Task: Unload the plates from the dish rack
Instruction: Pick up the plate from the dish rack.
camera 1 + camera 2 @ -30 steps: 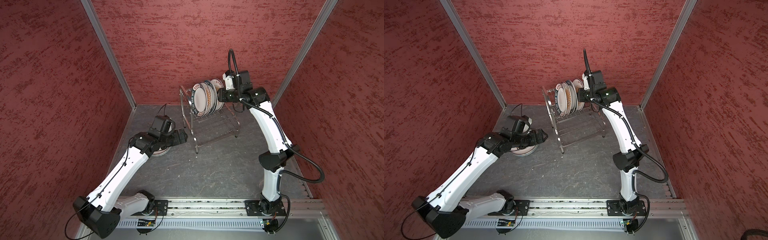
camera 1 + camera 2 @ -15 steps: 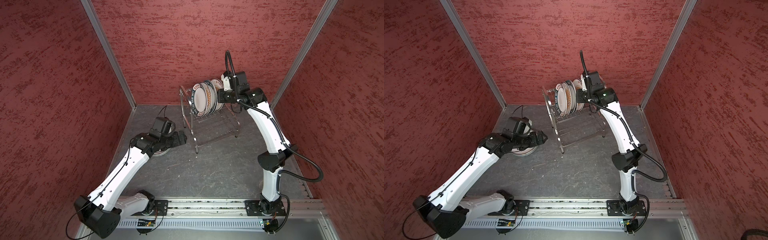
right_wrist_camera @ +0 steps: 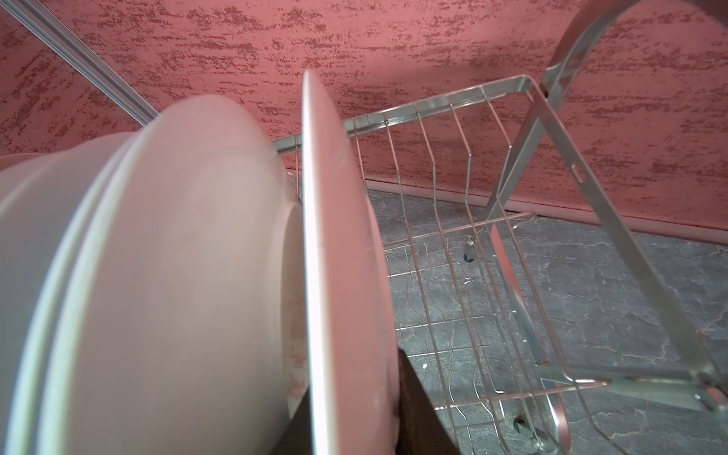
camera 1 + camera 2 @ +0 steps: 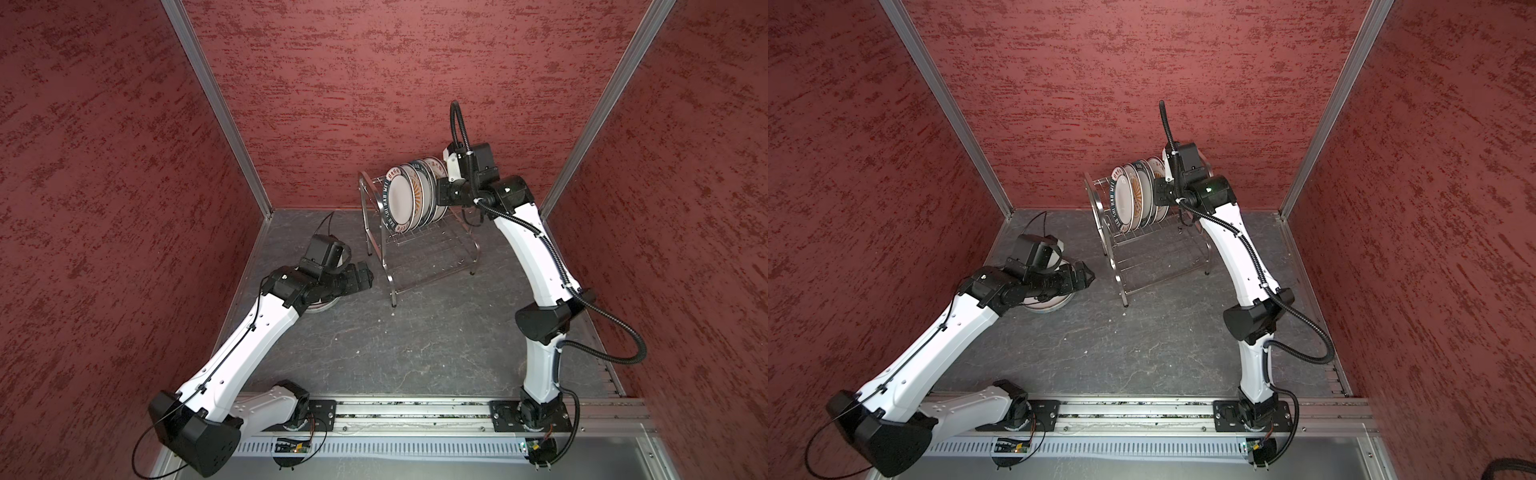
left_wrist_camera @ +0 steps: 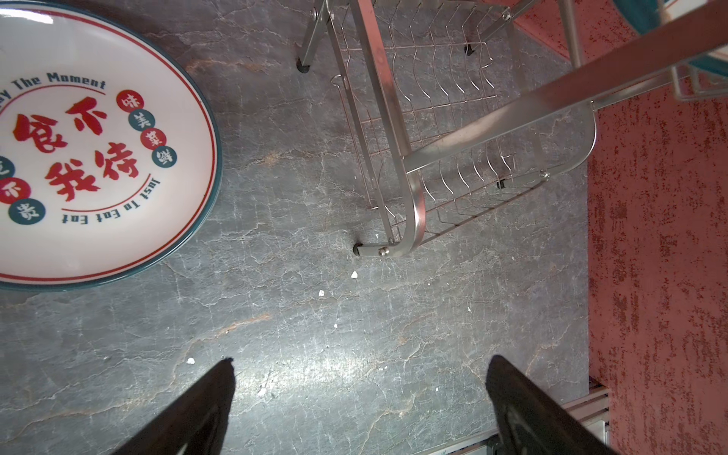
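Left gripper (image 5: pixel 358 360) hung released and empty over grey stone-look counter (image 5: pixel 315 335), lower left in both top views. White plate with red characters (image 5: pixel 98 149) lay flat beside it.

Upper centre: right gripper (image 3: pixel 350 429) had narrowed and was now closing on rim of end white plate (image 3: pixel 342 236), upright in shiny steel wire dish rack (image 4: pixel 368 216). Lift-out judged next.

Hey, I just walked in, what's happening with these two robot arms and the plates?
The robot is emptying a dish rack. The right gripper sits at the end plate of the row of plates standing on the upper tier, a finger on each side of its rim; whether it is clamped yet is unclear. The left gripper hangs open and empty over the table, near a plate with red characters already lying flat there.
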